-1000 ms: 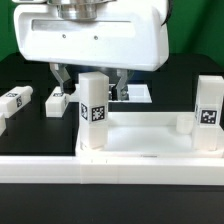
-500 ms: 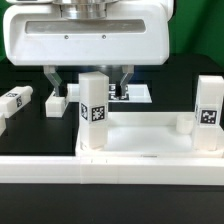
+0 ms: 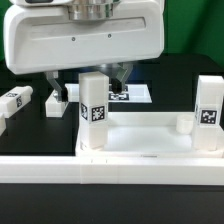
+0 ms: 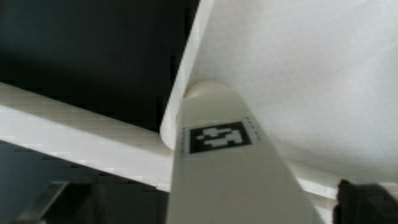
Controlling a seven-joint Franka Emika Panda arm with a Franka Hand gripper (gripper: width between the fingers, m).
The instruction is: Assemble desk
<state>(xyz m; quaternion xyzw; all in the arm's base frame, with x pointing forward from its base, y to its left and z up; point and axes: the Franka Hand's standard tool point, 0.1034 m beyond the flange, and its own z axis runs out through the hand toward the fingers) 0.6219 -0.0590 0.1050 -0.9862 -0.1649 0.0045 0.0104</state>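
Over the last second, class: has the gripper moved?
Yes. Judged against the upright leg, the open gripper has turned in place.

1. The gripper [image 3: 86, 88] has kept its height; its fingertips now sit about as high behind the upright leg [image 3: 94, 110] as a second ago.
2. Its body has turned in place.
3. More of the marker board [image 3: 133, 94] shows beneath the finger on the exterior view's right.
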